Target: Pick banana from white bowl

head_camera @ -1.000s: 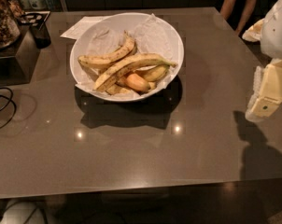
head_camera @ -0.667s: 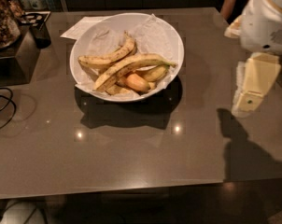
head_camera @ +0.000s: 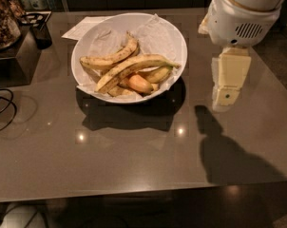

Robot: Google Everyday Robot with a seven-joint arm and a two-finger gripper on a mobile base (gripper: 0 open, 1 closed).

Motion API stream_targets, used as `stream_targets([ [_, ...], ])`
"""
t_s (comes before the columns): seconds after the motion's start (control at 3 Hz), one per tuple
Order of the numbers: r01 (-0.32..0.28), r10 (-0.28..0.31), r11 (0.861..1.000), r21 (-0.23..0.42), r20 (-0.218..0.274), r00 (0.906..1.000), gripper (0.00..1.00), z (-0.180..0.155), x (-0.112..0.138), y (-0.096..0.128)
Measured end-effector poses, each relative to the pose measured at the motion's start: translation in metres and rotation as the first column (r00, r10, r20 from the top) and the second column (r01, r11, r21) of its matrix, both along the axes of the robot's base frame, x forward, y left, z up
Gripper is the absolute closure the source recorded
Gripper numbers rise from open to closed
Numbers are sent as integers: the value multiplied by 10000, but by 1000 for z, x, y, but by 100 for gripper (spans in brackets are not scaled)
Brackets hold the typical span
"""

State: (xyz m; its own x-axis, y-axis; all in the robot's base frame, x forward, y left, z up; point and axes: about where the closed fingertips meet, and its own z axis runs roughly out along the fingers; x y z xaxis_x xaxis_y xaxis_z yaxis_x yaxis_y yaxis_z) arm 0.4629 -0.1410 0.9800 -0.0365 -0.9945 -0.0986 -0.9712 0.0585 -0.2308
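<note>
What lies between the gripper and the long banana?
Camera view: the gripper hangs right of the bowl; between it and the banana lie paper lining, the bowl's rim and bare table.

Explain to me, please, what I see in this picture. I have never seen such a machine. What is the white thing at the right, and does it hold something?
The white thing is the arm of a mobile robot. The cream part hanging from it is its hand, the part that grasps. The hand hangs over the table, to the right of the white bowl and apart from it. I see nothing in it. There is only one camera. It looks down on the table, but where it is mounted is not known. The banana to be picked, the longest one, lies across the middle of the bowl among other fruit. Behind the bowl lies a sheet of paper, and at the left edge a black cable.
</note>
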Motion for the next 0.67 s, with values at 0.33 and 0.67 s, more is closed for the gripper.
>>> stream_targets([
  [0.33,239,-239,9992,331,19,9997,0,1,6,1],
  [0.67,69,-60,9987,497,-177,9998,0,3,27,22],
])
